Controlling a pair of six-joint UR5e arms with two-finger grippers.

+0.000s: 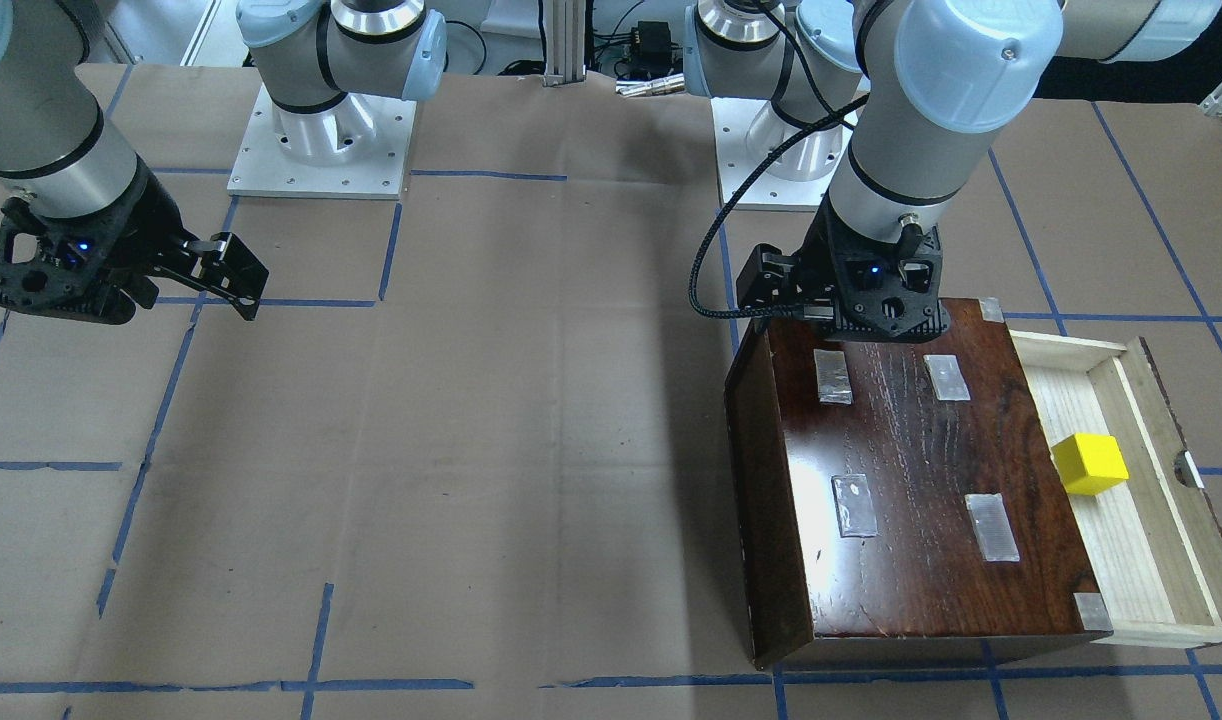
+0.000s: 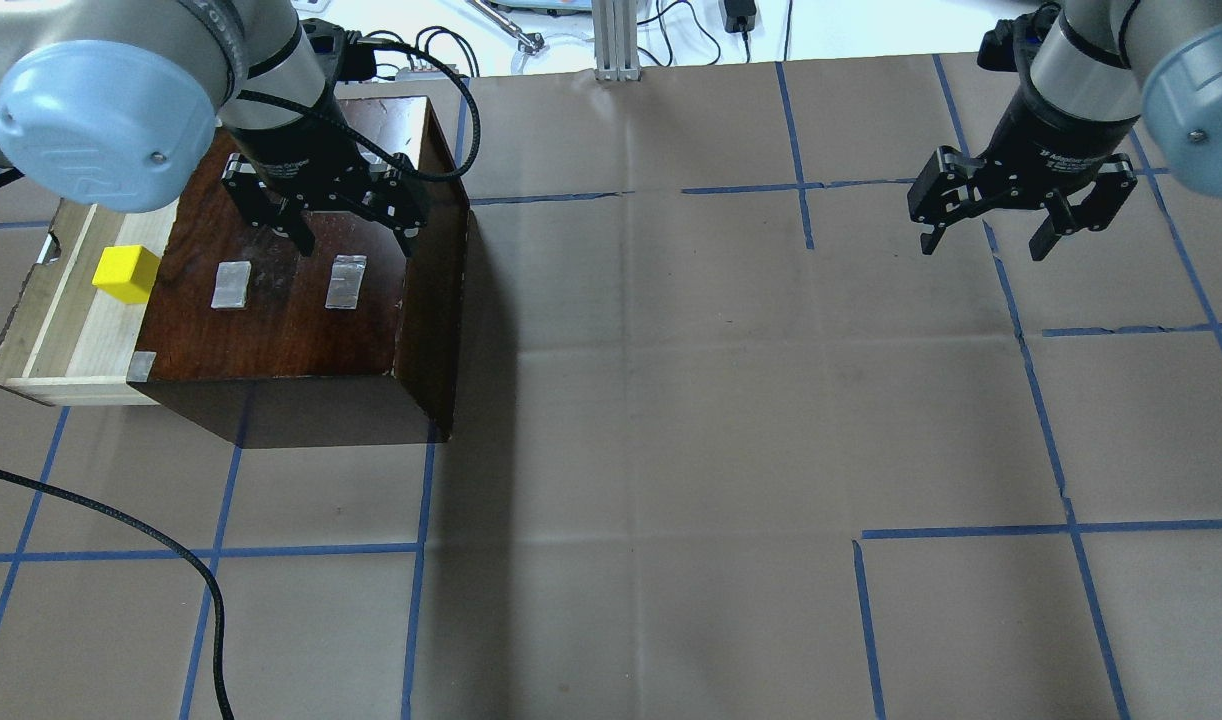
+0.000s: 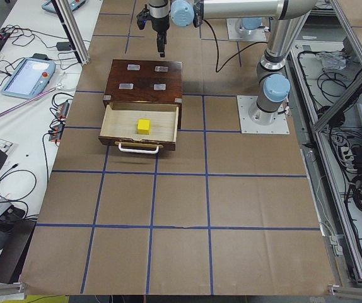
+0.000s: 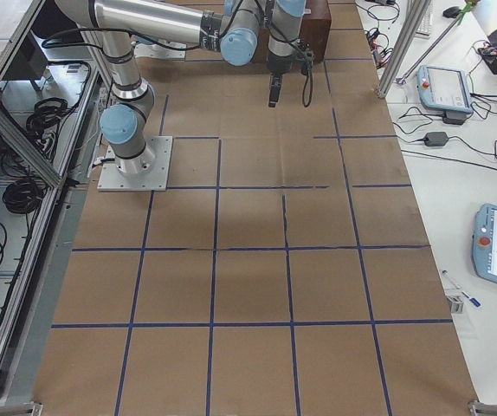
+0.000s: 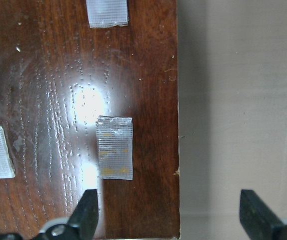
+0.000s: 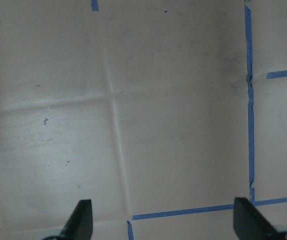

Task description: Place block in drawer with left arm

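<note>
**Overhead:** the left gripper, jaws apart and holding nothing, hangs over the dark box. The right gripper, likewise spread, hangs far right over brown paper gridded with blue tape.
**Front-facing:** the yellow block sits in the pulled-out drawer, just beside the box.
**Left side:** only this view shows the drawer's white handle. A teach pendant lies left of the paper.
**Left wrist:** a tape patch lies on the box top.

Brown paper-covered table with blue tape grid, dark wooden box atop
</note>
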